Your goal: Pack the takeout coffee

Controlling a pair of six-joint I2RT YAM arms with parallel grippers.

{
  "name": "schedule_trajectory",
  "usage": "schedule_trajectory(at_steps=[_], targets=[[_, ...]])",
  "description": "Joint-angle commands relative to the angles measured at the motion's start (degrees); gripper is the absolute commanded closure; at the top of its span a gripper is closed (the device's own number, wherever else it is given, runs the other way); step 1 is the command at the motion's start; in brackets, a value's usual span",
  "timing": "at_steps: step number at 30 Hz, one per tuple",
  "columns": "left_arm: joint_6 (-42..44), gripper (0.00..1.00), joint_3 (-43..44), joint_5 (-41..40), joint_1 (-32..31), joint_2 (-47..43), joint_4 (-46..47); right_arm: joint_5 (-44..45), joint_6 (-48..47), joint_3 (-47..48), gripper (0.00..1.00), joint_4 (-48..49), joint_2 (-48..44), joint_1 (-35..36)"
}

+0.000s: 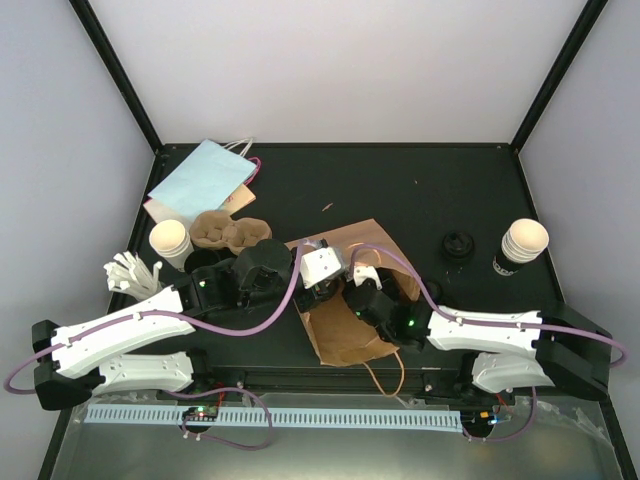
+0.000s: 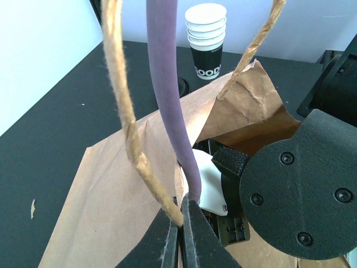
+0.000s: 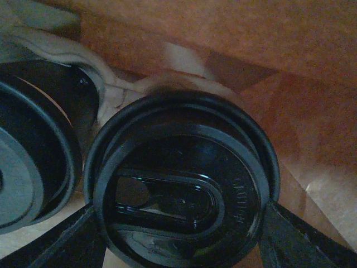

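Observation:
A brown paper bag (image 1: pixel 345 335) stands upright mid-table. My left gripper (image 2: pixel 181 220) is shut on the rim of the bag's mouth, where a twine handle (image 2: pixel 125 111) is fixed, and holds it up. In the top view it sits at the bag's mouth (image 1: pixel 318 272). My right gripper (image 3: pixel 181 223) reaches inside the bag. Its fingers (image 3: pixel 67 240) press both sides of a takeout coffee cup with a black lid (image 3: pixel 181 184). A second lidded cup (image 3: pixel 33 151) stands right beside it on the left, inside the bag.
A stack of black-and-white paper cups (image 1: pixel 522 245) and a loose black lid (image 1: pixel 458 245) stand at the right. Another cup stack (image 1: pixel 170 243), a cardboard carrier (image 1: pixel 230 232), a pale-blue bag (image 1: pixel 200 175) and white cutlery (image 1: pixel 130 272) lie at the left.

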Motion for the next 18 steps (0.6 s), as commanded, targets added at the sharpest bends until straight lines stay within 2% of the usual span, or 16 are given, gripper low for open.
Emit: schedule_trajectory(at_steps=[1, 18], targets=[[-0.6, 0.98, 3.1, 2.7, -0.5, -0.2, 0.7, -0.3, 4.1, -2.3, 0.60, 0.9, 1.1, -0.7], [-1.3, 0.99, 3.8, 2.7, -0.5, 0.4, 0.3, -1.9, 4.1, 0.3, 0.61, -1.6, 4.6, -0.8]])
